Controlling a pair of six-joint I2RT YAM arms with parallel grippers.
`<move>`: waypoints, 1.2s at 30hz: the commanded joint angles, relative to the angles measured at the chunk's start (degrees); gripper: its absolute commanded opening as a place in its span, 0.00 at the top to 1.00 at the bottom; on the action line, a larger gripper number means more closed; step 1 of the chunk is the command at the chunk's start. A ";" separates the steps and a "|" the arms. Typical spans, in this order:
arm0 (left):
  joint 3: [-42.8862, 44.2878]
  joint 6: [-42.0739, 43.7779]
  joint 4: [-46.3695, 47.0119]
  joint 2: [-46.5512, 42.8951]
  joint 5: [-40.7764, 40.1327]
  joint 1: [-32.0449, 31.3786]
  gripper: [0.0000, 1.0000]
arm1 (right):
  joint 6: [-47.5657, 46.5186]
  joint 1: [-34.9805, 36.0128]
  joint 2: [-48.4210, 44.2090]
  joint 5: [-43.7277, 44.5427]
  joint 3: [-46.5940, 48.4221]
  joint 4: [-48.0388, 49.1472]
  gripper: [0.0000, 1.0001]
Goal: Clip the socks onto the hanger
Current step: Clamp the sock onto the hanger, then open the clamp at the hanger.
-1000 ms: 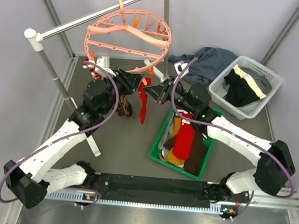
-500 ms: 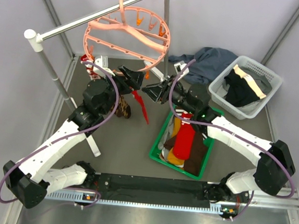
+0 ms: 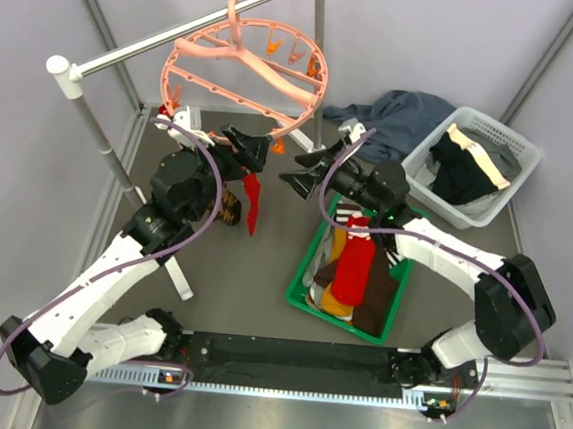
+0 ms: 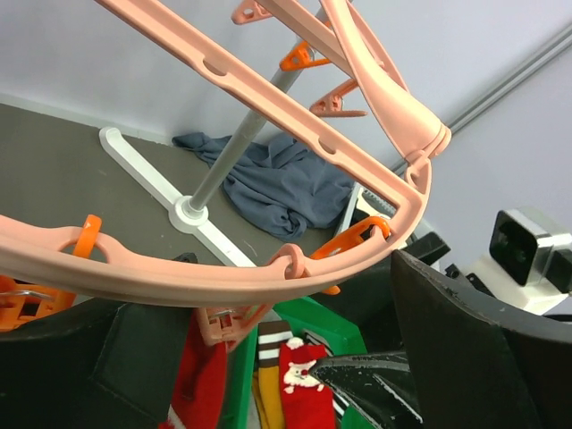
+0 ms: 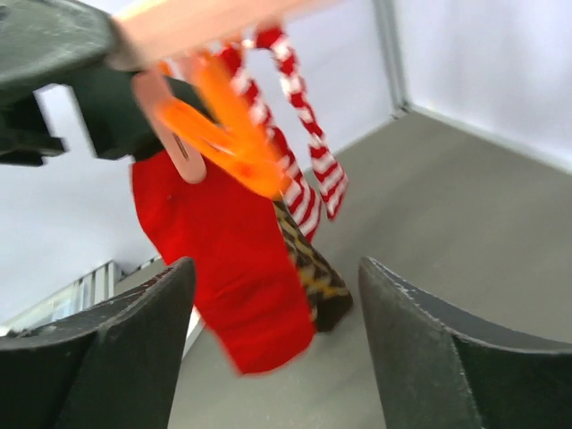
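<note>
While the plain red sock (image 3: 251,199) hangs from a pink clip (image 5: 234,134) at the near rim of the pink hanger (image 3: 248,61), both arms hover just beside it. The left gripper (image 3: 251,149) has its fingers spread wide, and the right gripper (image 3: 299,170) has its fingers apart too. Neither is holding anything.

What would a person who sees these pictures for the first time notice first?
The big salmon-pink round hanger on the grey rail, at the top of the overhead view. A bright red sock hangs under its near rim, between the open left gripper and right gripper. Right of it stands a green bin with more socks.
</note>
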 commanded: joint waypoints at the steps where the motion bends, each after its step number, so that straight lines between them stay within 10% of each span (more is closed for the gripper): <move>1: 3.03 1.88 1.09 -1.77 -1.28 0.23 0.09 | -4.63 -0.17 3.50 -10.74 6.77 7.23 0.25; 17: 4.26 3.02 -0.75 -3.27 -1.28 0.14 0.09 | -4.37 -0.17 12.21 -18.40 18.03 7.67 0.31; 36: 6.45 3.90 -6.72 -4.67 -1.80 0.23 0.09 | -6.80 2.03 7.91 -17.63 16.71 3.91 0.97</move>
